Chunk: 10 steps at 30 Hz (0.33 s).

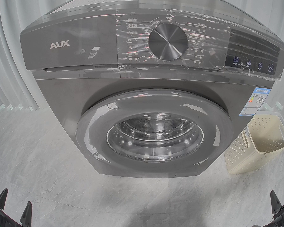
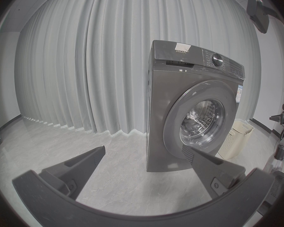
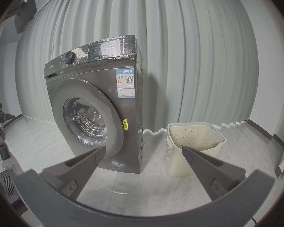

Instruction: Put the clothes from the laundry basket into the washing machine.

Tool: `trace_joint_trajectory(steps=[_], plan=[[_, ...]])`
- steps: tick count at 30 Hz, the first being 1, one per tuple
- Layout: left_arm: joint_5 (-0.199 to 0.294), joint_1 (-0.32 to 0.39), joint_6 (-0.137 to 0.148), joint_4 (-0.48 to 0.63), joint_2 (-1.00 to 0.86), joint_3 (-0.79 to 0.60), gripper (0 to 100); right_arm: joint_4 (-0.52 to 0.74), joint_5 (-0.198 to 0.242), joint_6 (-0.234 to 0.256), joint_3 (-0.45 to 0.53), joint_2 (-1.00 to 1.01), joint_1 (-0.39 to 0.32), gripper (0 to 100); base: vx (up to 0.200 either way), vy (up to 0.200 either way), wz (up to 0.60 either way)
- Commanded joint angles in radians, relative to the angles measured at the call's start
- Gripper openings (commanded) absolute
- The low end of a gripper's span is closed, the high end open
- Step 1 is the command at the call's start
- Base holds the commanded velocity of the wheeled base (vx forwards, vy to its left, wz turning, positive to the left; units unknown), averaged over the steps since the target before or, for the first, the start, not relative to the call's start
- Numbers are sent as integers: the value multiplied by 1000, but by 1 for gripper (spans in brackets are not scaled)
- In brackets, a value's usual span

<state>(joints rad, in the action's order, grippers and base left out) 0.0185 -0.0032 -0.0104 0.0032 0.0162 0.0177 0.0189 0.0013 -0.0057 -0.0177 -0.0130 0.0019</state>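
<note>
A grey front-loading washing machine [image 1: 148,79] stands straight ahead, its round glass door [image 1: 154,136] closed and the drum behind it showing no clothes. A cream perforated laundry basket [image 1: 258,142] sits on the floor by the machine's right side; what I see of its inside holds no clothes [image 3: 195,139]. My left gripper [image 1: 14,207] is low at the front left, open and holding nothing [image 2: 143,155]. My right gripper [image 1: 282,194] is low at the front right, open with nothing between its fingers [image 3: 143,153], and stands short of the basket.
Pale marble-look floor [image 1: 53,161] spreads in front of the machine. White pleated curtains [image 2: 85,73] hang behind and to both sides. The washer [image 2: 192,111] shows from the left, the washer [image 3: 97,111] from the right.
</note>
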Motion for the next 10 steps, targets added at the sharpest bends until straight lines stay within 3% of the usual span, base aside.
trace_joint_trajectory(steps=[1,10], plan=[[0,0,0,0,-16,-16,100,1,0,0,10,10,1,100,0,0,0],[-5,0,12,0,-16,-16,100,1,0,0,10,8,1,100,0,0,0]])
